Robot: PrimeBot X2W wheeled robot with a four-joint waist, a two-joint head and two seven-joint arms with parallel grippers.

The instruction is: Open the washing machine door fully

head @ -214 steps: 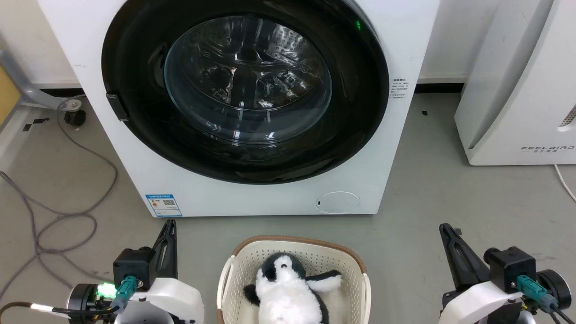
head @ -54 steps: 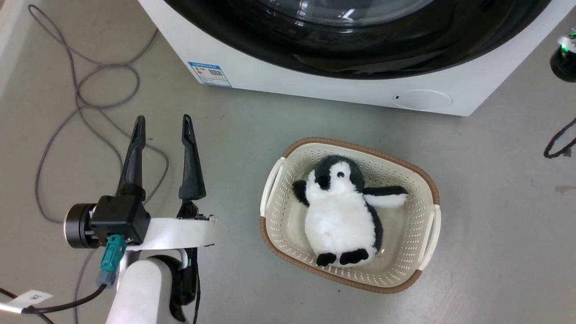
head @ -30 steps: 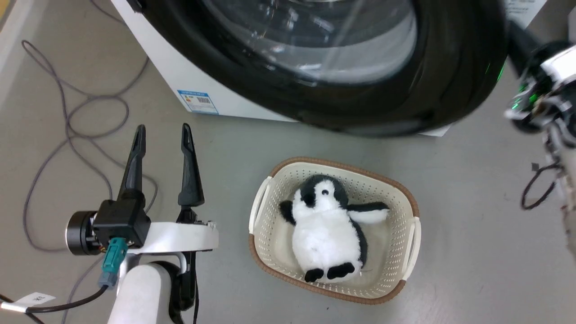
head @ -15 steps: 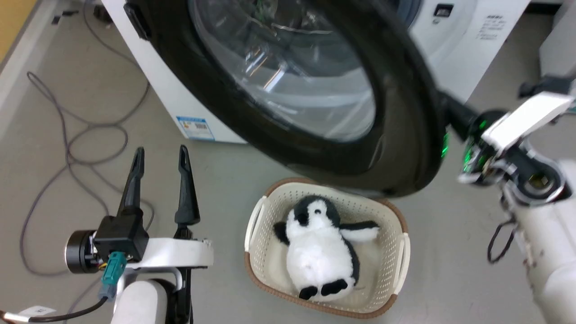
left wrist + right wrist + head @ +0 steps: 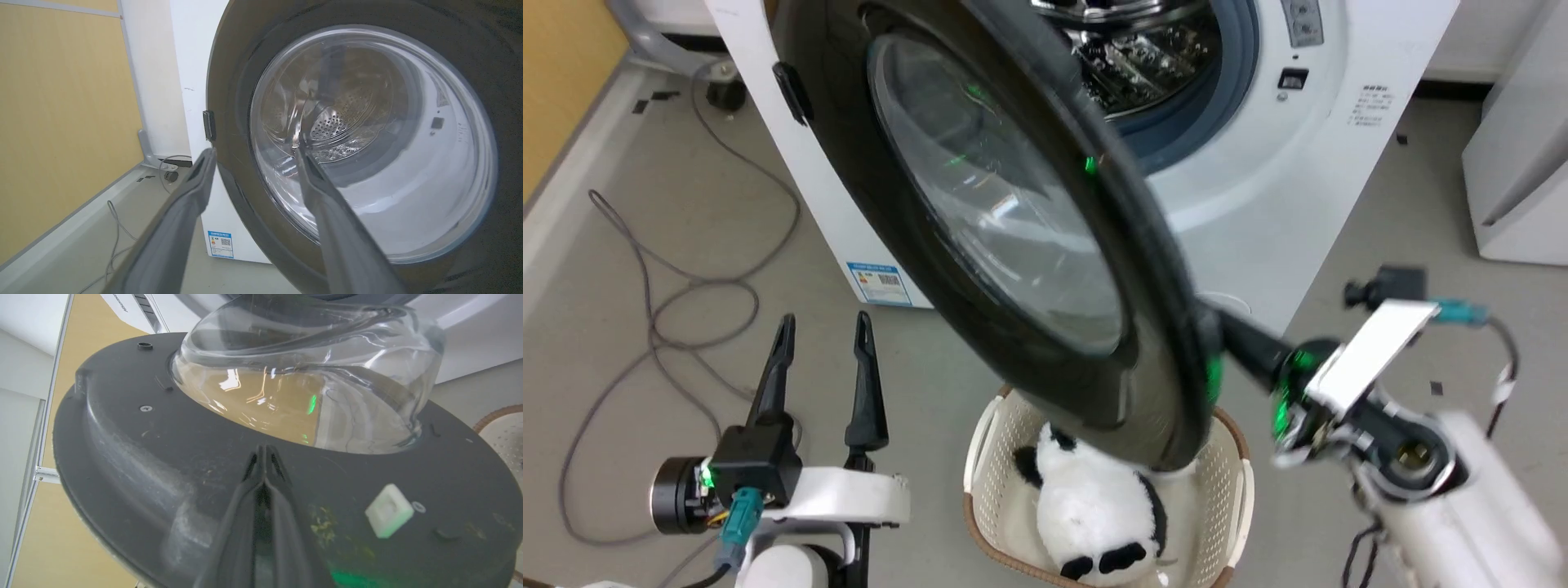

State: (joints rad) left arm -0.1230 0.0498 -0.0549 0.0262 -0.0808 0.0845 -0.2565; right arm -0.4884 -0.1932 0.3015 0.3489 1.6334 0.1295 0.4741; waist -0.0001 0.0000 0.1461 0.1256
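We take this for a lab or test room dressed up as a laundry corner. A white front-loading washing machine (image 5: 1339,188) stands on a bare grey floor (image 5: 1388,212). Loose grey cables (image 5: 654,306) trail across that floor, and small dark tape marks (image 5: 1401,139) are stuck to it. A plain tan partition panel (image 5: 61,122) walls off one side. A second white appliance (image 5: 1519,163) stands near the machine. In front of it we see a laundry basket (image 5: 980,449) holding a plush penguin (image 5: 1086,514).

The washing machine's (image 5: 1258,212) blue label (image 5: 880,283) seems illegibly small.
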